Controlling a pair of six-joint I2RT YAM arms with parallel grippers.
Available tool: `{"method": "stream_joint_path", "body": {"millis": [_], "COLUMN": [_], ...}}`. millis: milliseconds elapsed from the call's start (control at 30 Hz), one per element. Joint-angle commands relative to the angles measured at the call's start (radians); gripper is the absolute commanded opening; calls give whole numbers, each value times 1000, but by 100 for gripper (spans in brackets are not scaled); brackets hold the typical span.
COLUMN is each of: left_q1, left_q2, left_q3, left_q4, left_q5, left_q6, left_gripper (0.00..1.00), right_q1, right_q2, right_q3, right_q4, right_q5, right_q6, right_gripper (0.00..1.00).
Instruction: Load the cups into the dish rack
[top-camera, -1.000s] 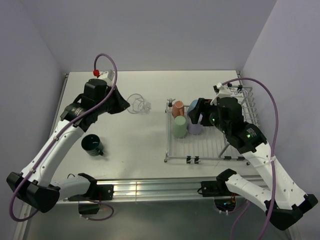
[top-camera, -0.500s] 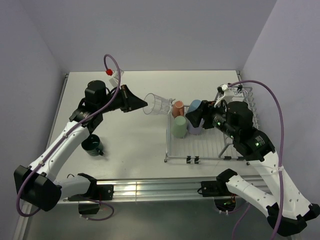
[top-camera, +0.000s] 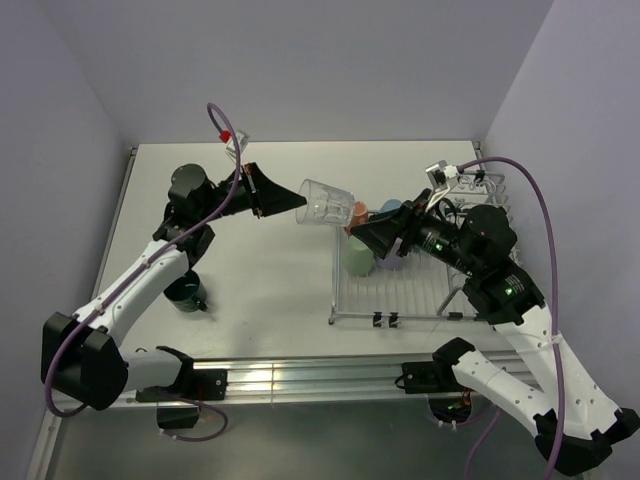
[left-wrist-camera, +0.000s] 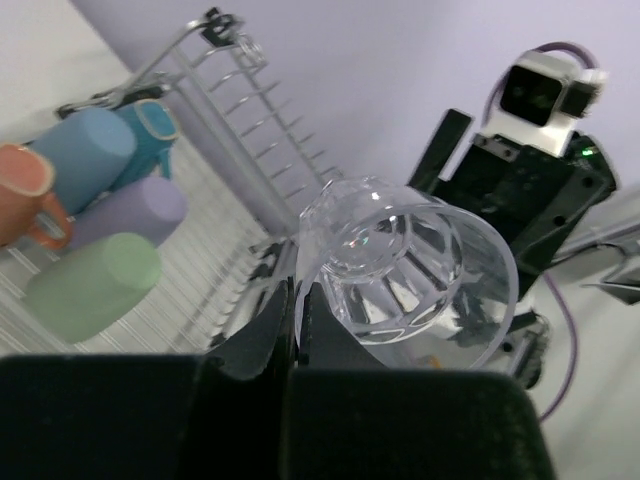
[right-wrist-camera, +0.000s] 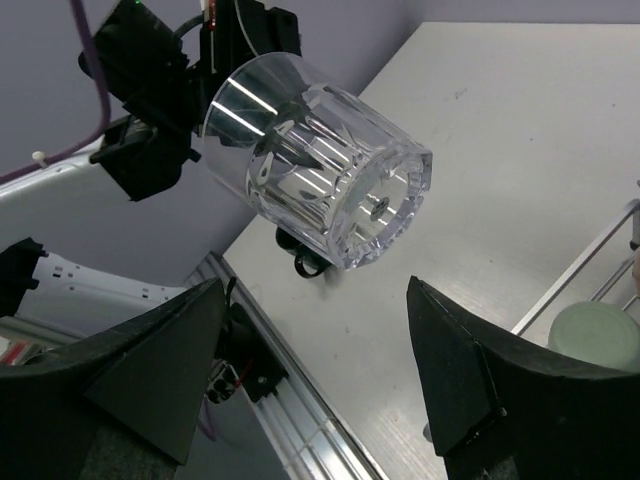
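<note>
Glass tumbler hangs in mid-air at the rack's left edge, pinched at its rim by the left gripper; the right gripper gapes wide opposite. Five mugs are racked; a dark mug waits on the table.

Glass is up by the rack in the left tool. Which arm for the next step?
Right, likely. The right tool is open, aimed at the glass base, over the rack. The left tool is shut on the glass rim, short of the rack.
</note>
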Motion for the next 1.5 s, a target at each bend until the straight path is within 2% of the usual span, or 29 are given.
{"method": "stream_joint_path", "body": {"millis": [0, 467, 933, 1233, 1467], "left_q1": [7, 9, 4, -5, -34], "left_q2": [23, 94, 114, 137, 154], "left_q3": [-18, -49, -76, -89, -79], "left_q4": [291, 592, 702, 757, 737], "left_q5": [84, 140, 156, 157, 134], "left_q6": [-146, -334, -400, -429, -406], "left_gripper": [0, 0, 0, 0, 0], "right_q1": [-6, -6, -4, -1, 5], "right_q2": [2, 40, 95, 128, 146], "right_q3": [-12, -41, -78, -80, -78], "right_q4": [135, 231, 399, 429, 422], "right_q5": [-47, -59, -153, -181, -179], "right_q6": [11, 17, 103, 136, 144], "right_gripper": [82, 90, 91, 83, 72]}}
